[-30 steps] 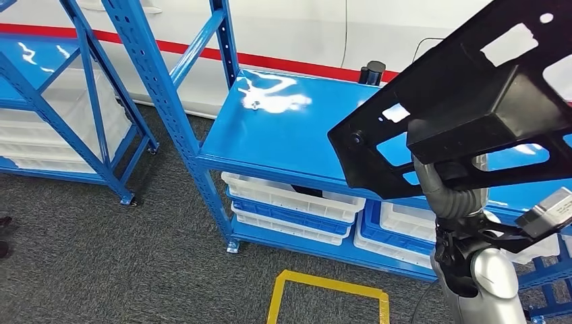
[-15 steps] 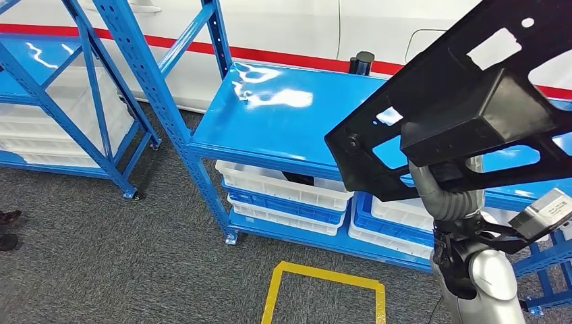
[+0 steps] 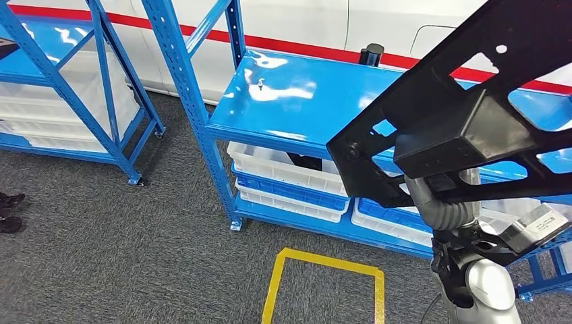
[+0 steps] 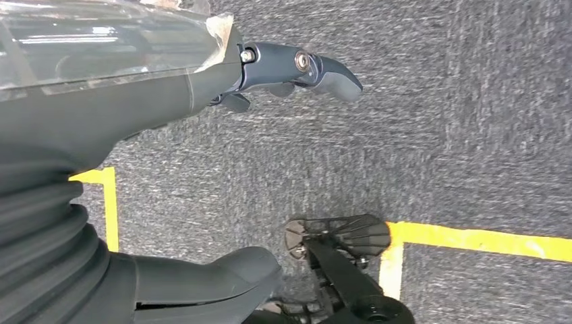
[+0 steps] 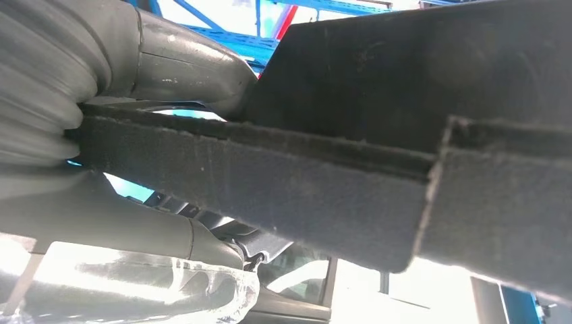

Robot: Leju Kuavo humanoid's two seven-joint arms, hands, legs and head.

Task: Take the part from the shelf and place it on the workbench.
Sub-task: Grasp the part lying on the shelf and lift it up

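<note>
One black part [image 3: 465,115] is carried by the right hand [image 5: 168,81], whose thumb and fingers clamp its edge; it is raised in front of the blue shelf [image 3: 303,101]. The left hand [image 4: 202,88] hangs over grey carpet [image 4: 438,121], holding nothing, fingers apart. Compared with the earlier head view, the whole scene has shifted, so the camera moved; the grip is unchanged.

Bright overhead glare on shelf [image 3: 297,94]
</note>
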